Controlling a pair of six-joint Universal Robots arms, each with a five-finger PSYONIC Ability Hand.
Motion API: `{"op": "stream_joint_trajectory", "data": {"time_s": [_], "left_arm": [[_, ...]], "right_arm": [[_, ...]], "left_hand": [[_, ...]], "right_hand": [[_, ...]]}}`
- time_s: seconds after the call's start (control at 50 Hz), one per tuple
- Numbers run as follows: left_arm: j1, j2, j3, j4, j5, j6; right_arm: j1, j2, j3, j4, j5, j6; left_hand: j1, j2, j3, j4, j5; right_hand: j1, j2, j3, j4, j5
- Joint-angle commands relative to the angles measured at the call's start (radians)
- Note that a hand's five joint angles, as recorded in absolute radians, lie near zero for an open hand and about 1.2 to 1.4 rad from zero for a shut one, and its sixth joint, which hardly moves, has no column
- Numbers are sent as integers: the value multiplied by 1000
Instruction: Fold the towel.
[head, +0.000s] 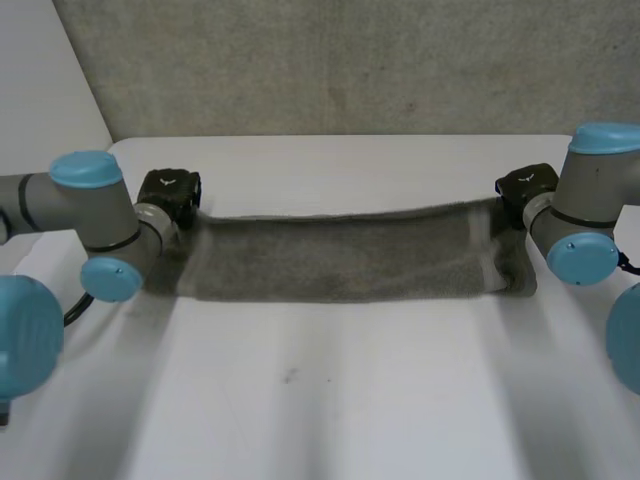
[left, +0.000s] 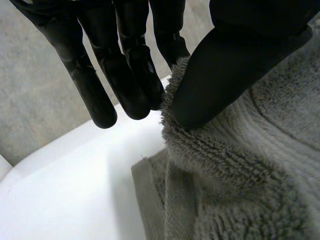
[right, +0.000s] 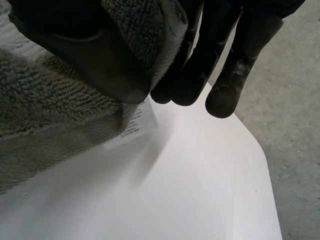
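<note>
Towel (head: 350, 255) in the head view spans the far half of the table (head: 300, 400) as a long grey band, pulled taut between your two hands. The left hand (head: 168, 192) has one end of the upper edge and the right hand (head: 527, 185) the other. The lower edge seems to rest on the table, though you cannot be sure of that from here.

In the left wrist view, your left hand (left: 225, 65) pinches the towel (left: 240, 175) at its corner, thumb pressed against the fingers (left: 140, 85) with the pile between them. The cloth hangs from that pinch toward the table (left: 75, 190).

In the right wrist view, your right hand (right: 85, 55) does the same: thumb and fingers (right: 225, 95) clamp the towel (right: 45, 110) at its end, and a white label (right: 142, 120) sticks out just below the pinch.

You appear to be mid-fold, with one long edge raised and both grips sound. The next move likely calls for lowering both corners together, level and at the same pace, onto the far edge. Keep the tension so the middle does not sag, and let go only once the edges line up.
</note>
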Motion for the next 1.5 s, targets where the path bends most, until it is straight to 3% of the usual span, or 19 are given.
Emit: {"op": "stream_joint_trajectory", "data": {"time_s": [0.02,0.16,0.18,0.2,0.22,0.24,0.26,0.28,0.52,0.7,0.92,0.96,1.0,1.02,1.04,1.06,1.28,1.42,1.5], "left_arm": [[-1,-83,138,-57,-49,3],[-1,-93,164,-54,-52,3],[-1,-93,164,-54,-52,3],[-2,-91,164,-55,-51,3],[-4,-86,161,-57,-49,3],[-4,-86,161,-57,-49,3],[-7,-82,160,-58,-54,2],[-17,-76,157,-57,-55,0],[-34,119,-5,-61,-57,-15],[-33,326,-289,49,-49,-12],[-30,358,-377,133,-49,-10],[-31,357,-377,132,-49,-9],[-31,354,-379,132,-51,-9],[-31,354,-379,132,-51,-9],[-31,351,-379,130,-49,-9],[-31,351,-383,130,-49,-10],[-31,352,-431,132,-46,-6],[-33,371,-483,129,-46,0],[-33,415,-555,126,-43,2]], "right_arm": [[0,44,-61,25,3,-2],[0,50,-66,25,4,-18],[0,50,-64,25,9,-25],[0,50,-64,25,9,-25],[1,47,-64,25,15,-27],[1,47,-64,25,15,-27],[1,39,-66,25,24,-27],[3,26,-70,23,32,-24],[-5,-209,-20,26,18,130],[-12,-393,273,10,-31,133],[-14,-372,342,3,-33,119],[-14,-369,338,3,-33,108],[-15,-366,333,3,-33,105],[-17,-358,325,7,-31,107],[-17,-358,325,7,-31,107],[-25,-347,315,7,-31,107],[-69,-205,118,99,-50,122],[-107,-220,124,111,-53,189],[-129,-299,210,109,-82,261]], "left_hand": [[215,179,179,177,203],[215,179,179,177,203],[215,179,179,177,203],[215,179,179,177,203],[-348,-385,-385,-386,-360],[-354,-390,-390,-392,-366],[-979,-1015,-1015,-1017,-991],[-991,-1027,-1027,-1029,-1003],[-1006,-1042,-1042,-1044,-1018],[-1003,-1039,-1039,-1041,-1015],[-997,-1033,-1033,-1035,-1009],[-997,-1033,-1033,-1035,-1009],[-994,-1030,-1030,-1032,-1006],[-994,-1030,-1030,-1032,-1006],[-994,-1030,-1030,-1032,-1006],[-994,-1030,-1030,-1032,-1006],[-994,-1030,-1030,-1032,-1006],[-950,-987,-986,-988,-962],[-886,-922,-922,-924,-898]], "right_hand": [[80,64,61,55,55],[-15,-31,-34,-40,-40],[-780,-796,-799,-805,-806],[-788,-804,-807,-813,-813],[-1142,-1157,-1161,-1167,-1167],[-1142,-1157,-1161,-1167,-1167],[-1142,-1157,-1161,-1167,-1167],[-1142,-1157,-1161,-1167,-1167],[-1142,-1157,-1161,-1167,-1167],[-1142,-1157,-1161,-1167,-1167],[-1079,-1094,-1098,-1104,-1104],[-535,-551,-554,-560,-560],[-541,-557,-560,-566,-567],[-722,-737,-741,-747,-747],[-723,-739,-743,-748,-749],[-1142,-1157,-1161,-1167,-1167],[-1142,-1157,-1161,-1167,-1167],[-1142,-1157,-1161,-1167,-1167],[-953,-969,-972,-978,-978]]}}
